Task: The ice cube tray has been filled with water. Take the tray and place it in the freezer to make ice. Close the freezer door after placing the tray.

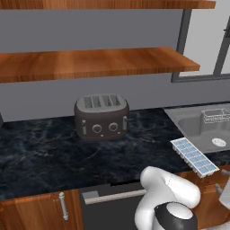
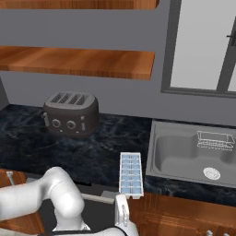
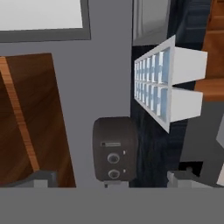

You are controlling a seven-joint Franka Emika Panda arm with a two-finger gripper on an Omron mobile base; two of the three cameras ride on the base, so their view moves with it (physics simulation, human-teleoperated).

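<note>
The ice cube tray [image 2: 131, 174], long and white with two rows of pale-blue compartments, lies on the dark marble counter [image 2: 69, 152] just left of the sink, its near end at the counter's front edge. It also lies at the right in the left base view, ice cube tray [image 1: 194, 157]. In the rolled hand view the ice cube tray [image 3: 164, 83] stands ahead, upper right. My gripper [image 3: 113, 178] is open, fingers wide apart with nothing between them. It hangs in front of the counter edge, just below the tray's near end, gripper [image 2: 121, 209]. The freezer is out of view.
A dark four-slot toaster [image 1: 101, 117] stands at the back of the counter, left of the tray. The grey sink [image 2: 179, 156] on the right holds a small wire rack [image 2: 215, 139]. Wooden shelves [image 1: 90, 63] hang above the counter; a window [image 2: 203, 46] is over the sink.
</note>
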